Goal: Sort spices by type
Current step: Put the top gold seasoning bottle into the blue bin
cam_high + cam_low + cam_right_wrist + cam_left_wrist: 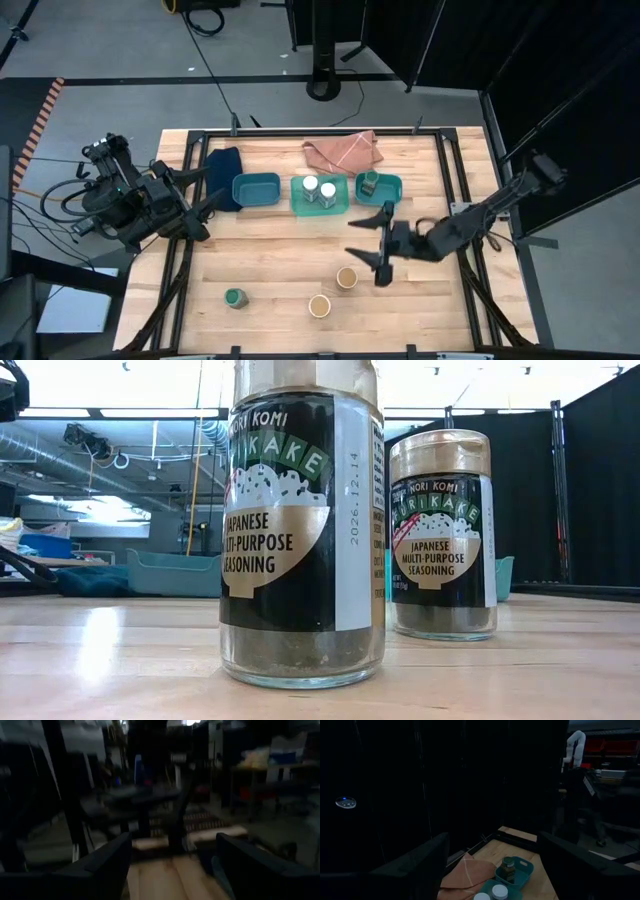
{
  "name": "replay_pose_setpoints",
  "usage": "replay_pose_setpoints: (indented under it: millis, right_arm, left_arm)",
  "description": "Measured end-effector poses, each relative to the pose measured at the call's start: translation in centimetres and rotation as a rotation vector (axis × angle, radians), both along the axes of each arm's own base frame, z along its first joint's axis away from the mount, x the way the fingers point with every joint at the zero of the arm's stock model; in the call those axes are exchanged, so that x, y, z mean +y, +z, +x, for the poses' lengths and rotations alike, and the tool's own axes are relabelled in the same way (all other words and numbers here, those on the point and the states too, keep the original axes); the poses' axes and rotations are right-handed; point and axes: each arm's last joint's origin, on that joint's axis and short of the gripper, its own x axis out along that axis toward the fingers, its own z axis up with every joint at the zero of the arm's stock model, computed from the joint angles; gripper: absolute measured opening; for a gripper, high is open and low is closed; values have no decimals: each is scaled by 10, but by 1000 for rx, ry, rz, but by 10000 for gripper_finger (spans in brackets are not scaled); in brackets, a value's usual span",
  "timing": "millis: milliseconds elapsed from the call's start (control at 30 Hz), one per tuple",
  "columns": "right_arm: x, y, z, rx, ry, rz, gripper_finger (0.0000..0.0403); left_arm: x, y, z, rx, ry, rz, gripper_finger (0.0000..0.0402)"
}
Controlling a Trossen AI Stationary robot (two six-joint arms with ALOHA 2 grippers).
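In the high view, two white-lidded jars (319, 188) stand in the middle teal tray (298, 203). One green-lidded jar (371, 180) stands in the right tray (394, 186), and the other (235, 297) stands on the table near its near-left corner. Two tan-lidded jars (346, 277) (319, 305) stand on the wood near the near edge. They fill the low view (300, 520) (440, 535). My right gripper (368, 243) (172, 870) is open, just beyond the farther tan jar and touching nothing. My left gripper (198, 193) (490, 870) waits open at the table's left edge.
The left teal tray (256, 188) holds no jar. A salmon cloth (343, 150) lies at the far edge behind the trays, and a dark blue cloth (225, 165) lies left of them. Bare wood spans the table's middle. A black metal frame borders the table.
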Motion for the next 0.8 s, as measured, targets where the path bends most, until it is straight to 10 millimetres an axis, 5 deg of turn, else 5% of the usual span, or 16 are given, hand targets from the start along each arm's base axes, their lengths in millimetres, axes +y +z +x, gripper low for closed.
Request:
replay_pose_setpoints:
  millis: [533, 800]
  right_arm:
    - [23, -82, 26, 312, -66, 209, 299]
    - [24, -96, 26, 383, -62, 289, 313]
  left_arm:
    - [0, 0, 0, 0, 0, 0, 308]
    - [0, 0, 0, 0, 0, 0, 308]
